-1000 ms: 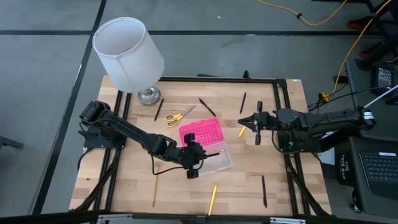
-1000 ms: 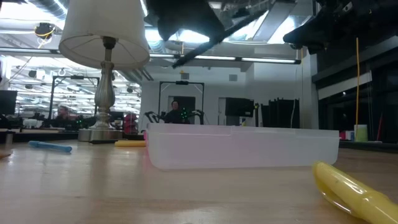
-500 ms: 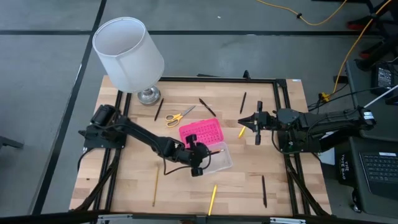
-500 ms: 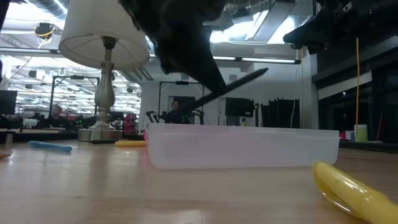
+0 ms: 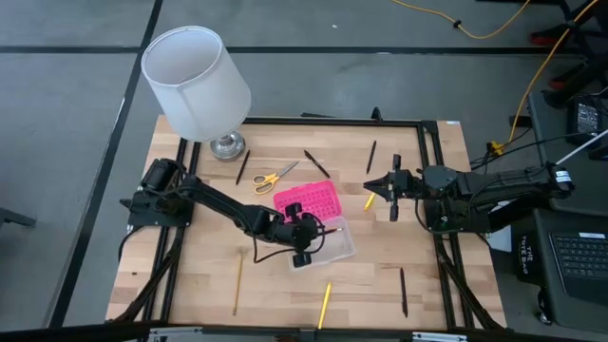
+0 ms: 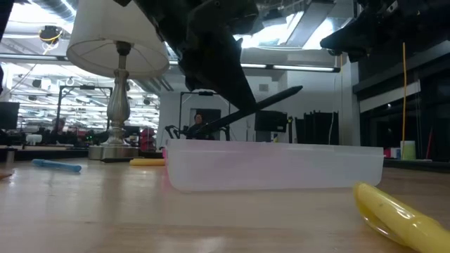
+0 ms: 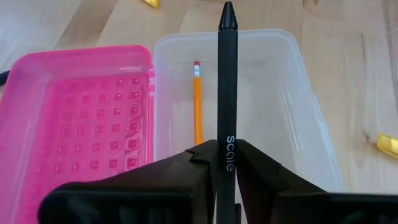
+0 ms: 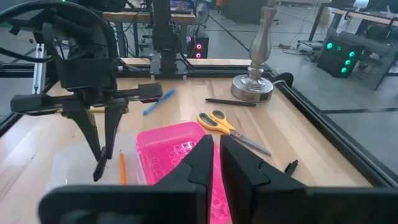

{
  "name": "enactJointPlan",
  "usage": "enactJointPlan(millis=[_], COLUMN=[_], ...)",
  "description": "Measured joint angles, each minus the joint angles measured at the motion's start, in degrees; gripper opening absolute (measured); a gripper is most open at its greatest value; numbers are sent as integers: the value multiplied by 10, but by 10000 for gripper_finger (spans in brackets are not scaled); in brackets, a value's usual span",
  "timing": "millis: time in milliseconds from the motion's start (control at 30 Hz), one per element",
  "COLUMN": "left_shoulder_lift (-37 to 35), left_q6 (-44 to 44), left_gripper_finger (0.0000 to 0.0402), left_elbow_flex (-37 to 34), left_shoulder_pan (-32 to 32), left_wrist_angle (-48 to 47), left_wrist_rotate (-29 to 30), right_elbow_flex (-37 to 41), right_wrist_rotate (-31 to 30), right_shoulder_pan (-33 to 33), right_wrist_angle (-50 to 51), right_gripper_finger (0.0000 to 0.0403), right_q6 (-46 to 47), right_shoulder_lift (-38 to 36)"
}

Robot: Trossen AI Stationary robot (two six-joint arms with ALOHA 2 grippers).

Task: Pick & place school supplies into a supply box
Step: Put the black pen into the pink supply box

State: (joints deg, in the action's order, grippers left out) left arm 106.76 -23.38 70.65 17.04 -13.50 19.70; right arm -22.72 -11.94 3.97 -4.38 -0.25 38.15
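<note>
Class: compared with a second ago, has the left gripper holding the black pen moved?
Yes. The left gripper with the black pen has come down lower over the clear plastic box base.

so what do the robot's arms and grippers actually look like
Both arms are dark, near black, built of jointed segments with black cables running along them. The left gripper has two matte black fingers that broaden toward the wrist. The right gripper has the same flat, wedge-shaped black fingers. No markings show on either. In the high view the right arm reaches in from a black base at the table's edge.
</note>
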Motion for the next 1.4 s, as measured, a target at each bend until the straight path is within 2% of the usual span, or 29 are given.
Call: enactJointPlan(millis=[533,800,1400], left_shoulder_lift=[0,40,52], left_q6=[-7,-14,-14], left_gripper_finger=[48,33,49], left_elbow_flex=[0,0,-1], left_shoulder_pan=[0,-3,-10], left_wrist_angle=[0,-1,0], left_wrist_rotate=[-13,-31,-28], right_elbow_flex=[0,0,0], right_wrist_rotate=[0,0,0], right_shoulder_pan=[0,0,0], right_wrist_angle=[0,0,0], right_gripper_finger=[35,35,35], right_q6=[0,0,0], right_shoulder_lift=[0,0,0])
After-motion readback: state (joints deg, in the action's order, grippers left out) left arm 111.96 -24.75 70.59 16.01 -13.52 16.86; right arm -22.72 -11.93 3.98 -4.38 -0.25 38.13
